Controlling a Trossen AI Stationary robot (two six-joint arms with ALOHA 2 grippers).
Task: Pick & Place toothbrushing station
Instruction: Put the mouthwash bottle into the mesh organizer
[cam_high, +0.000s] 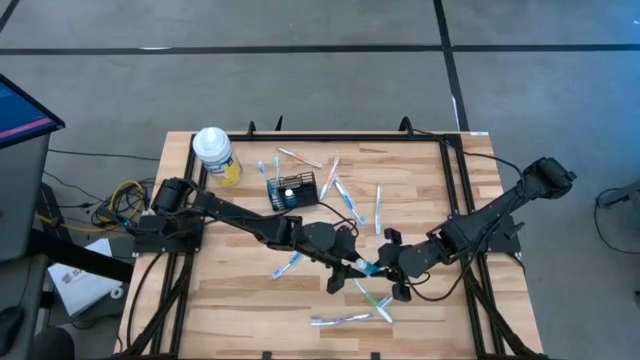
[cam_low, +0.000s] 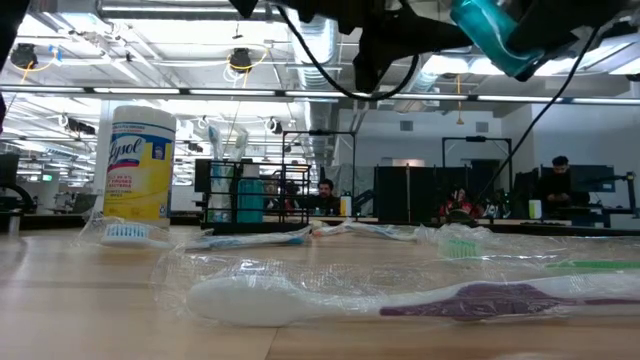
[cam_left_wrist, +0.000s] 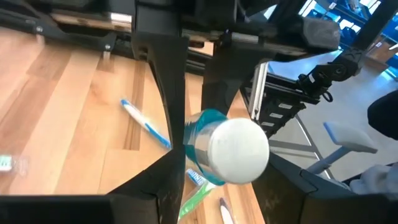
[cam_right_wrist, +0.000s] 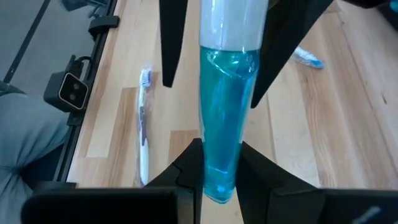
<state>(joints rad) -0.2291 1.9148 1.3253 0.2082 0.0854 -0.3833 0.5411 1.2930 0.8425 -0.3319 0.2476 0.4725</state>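
**Handover Over the Bench**

Far left, the black wire-mesh toothbrushing station (cam_high: 291, 190) stands by the yellow canister (cam_high: 216, 155). My left gripper (cam_high: 358, 266) is partly open around a translucent blue, white-capped tube (cam_right_wrist: 225, 106); my right gripper (cam_high: 391, 268) pinches its tail. A weak pinch on that slick plastic could drop it among the wrapped toothbrushes (cam_high: 368, 297).

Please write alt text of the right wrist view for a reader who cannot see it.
The right gripper is shut on a blue tube with a white cap, held above the wooden table. The left gripper, open, flanks the capped end. A wrapped purple toothbrush lies on the table.
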